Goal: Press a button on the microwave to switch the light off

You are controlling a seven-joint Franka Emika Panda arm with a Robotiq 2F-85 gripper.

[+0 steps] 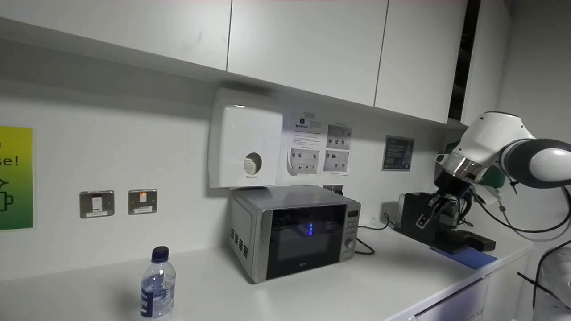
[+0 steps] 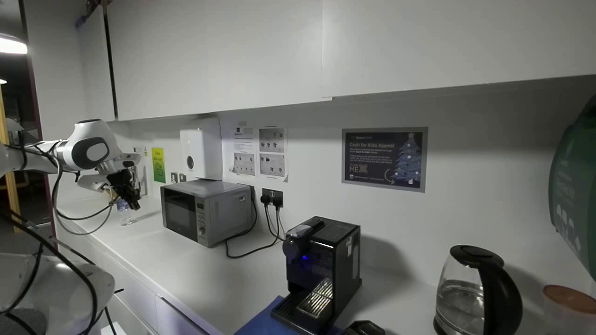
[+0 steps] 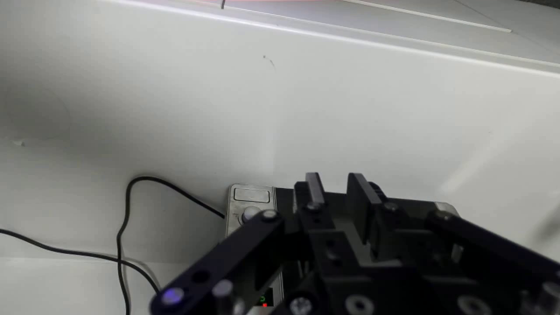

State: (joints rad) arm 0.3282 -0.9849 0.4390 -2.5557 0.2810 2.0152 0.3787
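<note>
Microwave [image 1: 294, 236] is on the desk [image 1: 348, 285], back toward the wall [image 1: 178, 147], control strip [image 1: 351, 236] facing out, presumably for access. Blue glow [image 1: 310, 229] in door glass [image 1: 303, 252]. Jaws off it, slightly apart, empty; a press shouldn't need a grip.

A capped bottle [image 1: 158, 287] stood on the counter [image 1: 209, 290], well apart from the coffee machine [image 2: 344, 260] and glass kettle [image 2: 465, 288]; a white dispenser [image 1: 245, 138] hung on the wall [image 1: 160, 147]
</note>
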